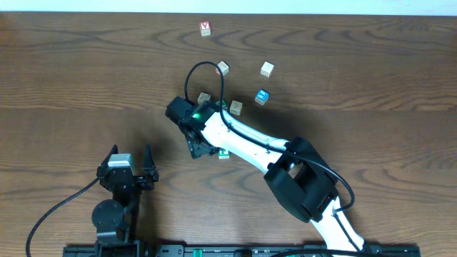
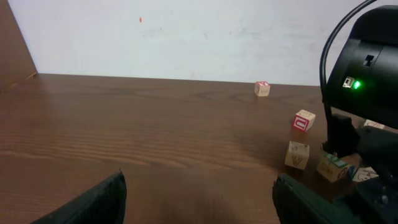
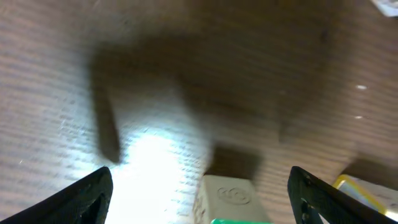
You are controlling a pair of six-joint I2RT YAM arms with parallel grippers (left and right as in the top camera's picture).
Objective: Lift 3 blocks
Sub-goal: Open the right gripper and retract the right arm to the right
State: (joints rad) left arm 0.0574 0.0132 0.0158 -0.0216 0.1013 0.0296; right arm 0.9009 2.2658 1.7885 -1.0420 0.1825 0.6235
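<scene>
At table centre, the right gripper (image 3: pixel 200 169) hangs low over the wood with its jaws spread wide, clasping nothing; the green cube (image 3: pixel 233 198) sits between the fingers, touching neither so far as the wrist view shows, and whether it rests on the table (image 1: pixel 71 71) cannot be told from there; seen from overhead, what looks to be the same cube lies just at 3 o'clock of the gripper, half tucked under the arm (image 1: pixel 250 146). Toward 12 o'clock of that gripper the other blocks are scattered loosely, mostly apart from one another, which leaves room for fingers to come down either side of each; among them are the red-faced cube (image 2: pixel 304 121) and, near it at 6 o'clock in the left wrist view, a pale cube (image 2: pixel 297 154), both upright on the wood. At 8 o'clock of the table the left gripper (image 1: pixel 130 152) sits near its base, jaws partly open and empty, likely parked there so the two arms do not cross; judging by this, the red-faced and pale cubes are not yet lifted.
</scene>
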